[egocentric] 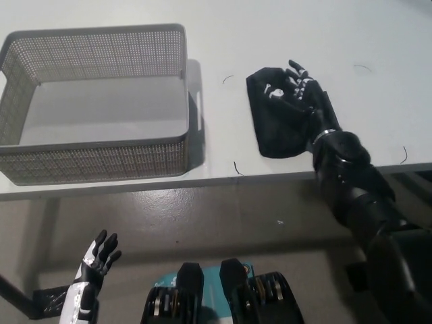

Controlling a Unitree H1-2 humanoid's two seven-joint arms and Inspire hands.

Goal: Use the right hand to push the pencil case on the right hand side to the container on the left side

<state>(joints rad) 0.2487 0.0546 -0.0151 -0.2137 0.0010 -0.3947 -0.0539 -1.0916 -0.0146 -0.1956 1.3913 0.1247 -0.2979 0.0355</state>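
A black pencil case (270, 125) lies on the white table, right of the grey mesh container (101, 158). My black right hand (300, 94) lies flat on the case's right side with fingers spread, holding nothing. A gap of bare table separates the case from the container's right wall. My white left hand (94, 260) rests open at the lower left, below the table edge.
The white table (378, 40) runs across the top of the view, its front edge (283, 177) just below the case. The grey floor lies beneath. Thin dark marks dot the table near the case and at the far right.
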